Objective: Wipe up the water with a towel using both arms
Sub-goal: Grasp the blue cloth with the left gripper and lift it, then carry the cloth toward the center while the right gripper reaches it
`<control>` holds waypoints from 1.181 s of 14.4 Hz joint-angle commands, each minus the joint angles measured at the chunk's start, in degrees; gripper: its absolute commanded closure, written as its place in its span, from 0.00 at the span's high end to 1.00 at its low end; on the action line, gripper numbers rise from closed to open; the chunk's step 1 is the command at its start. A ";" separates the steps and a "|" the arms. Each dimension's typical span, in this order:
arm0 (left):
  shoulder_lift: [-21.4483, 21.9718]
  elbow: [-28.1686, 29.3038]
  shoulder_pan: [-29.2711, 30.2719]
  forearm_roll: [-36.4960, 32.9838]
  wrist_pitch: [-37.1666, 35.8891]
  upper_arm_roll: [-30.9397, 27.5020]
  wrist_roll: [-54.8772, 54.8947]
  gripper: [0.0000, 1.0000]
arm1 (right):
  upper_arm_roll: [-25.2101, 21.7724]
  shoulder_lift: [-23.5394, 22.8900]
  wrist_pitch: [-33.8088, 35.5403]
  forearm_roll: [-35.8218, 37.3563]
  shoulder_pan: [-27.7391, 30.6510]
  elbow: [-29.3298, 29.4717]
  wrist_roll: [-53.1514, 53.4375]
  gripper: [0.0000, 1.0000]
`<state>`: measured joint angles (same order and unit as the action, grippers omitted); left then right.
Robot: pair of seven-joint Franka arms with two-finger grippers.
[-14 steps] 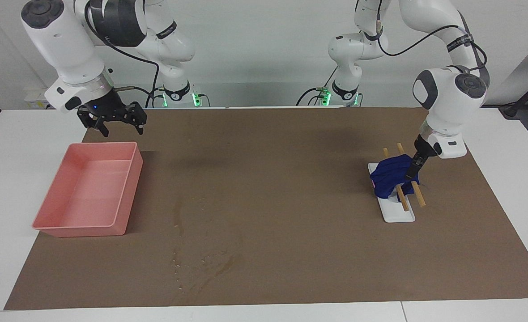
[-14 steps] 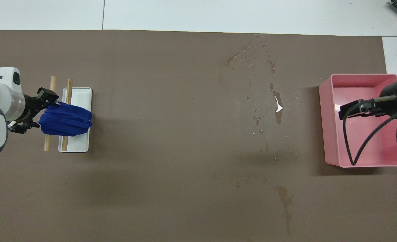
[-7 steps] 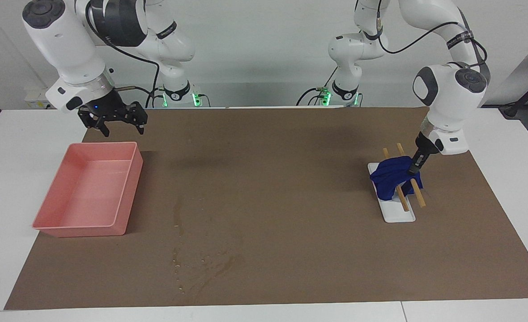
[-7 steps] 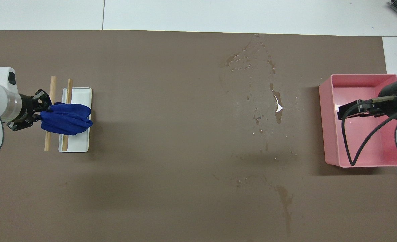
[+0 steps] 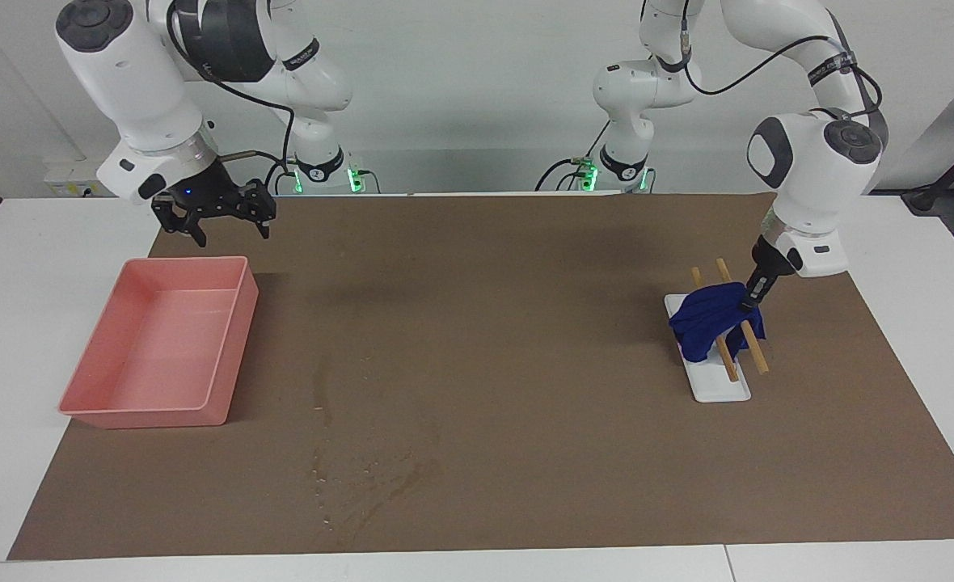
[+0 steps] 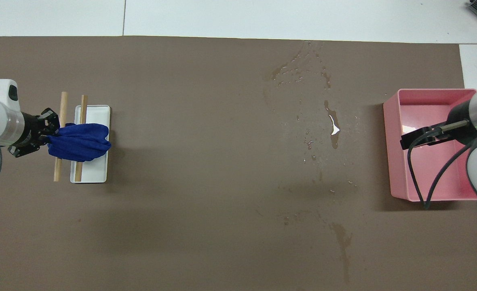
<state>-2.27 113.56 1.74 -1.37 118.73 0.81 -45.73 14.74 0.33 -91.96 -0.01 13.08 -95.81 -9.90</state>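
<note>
Water [image 6: 332,125] lies as a thin, scattered smear on the brown mat [image 5: 493,364], in the upper right of the overhead frame and the lower left-centre of the facing frame, between the tray and the mat's middle. That mat covers most of the white surface [image 5: 922,283]. Next in size, the pink tray [image 5: 158,352] sits at the left of the facing frame, toward the right arm's end. Over its robot-side edge hangs the right gripper [image 5: 220,217], jaws spread and holding nothing; this arm waits. At the right of the facing frame stands the white rack [image 5: 715,380] with two wooden sticks [image 5: 756,352]. Draped over those sticks is the blue towel [image 5: 707,323], bunched up. The left gripper [image 5: 748,303] is at the towel's edge on the side toward the left arm's end, jaws pinching the cloth there.
</note>
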 commanded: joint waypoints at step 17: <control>2.27 -6.88 -23.79 33.63 2.62 2.18 -51.30 0.00 | 0.29 -1.99 -35.19 -47.60 -12.54 -17.66 72.70 1.00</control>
<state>-2.19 102.93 -18.77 30.94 116.96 4.02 -94.83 14.94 -0.51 -122.83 -42.36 1.01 -113.07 55.77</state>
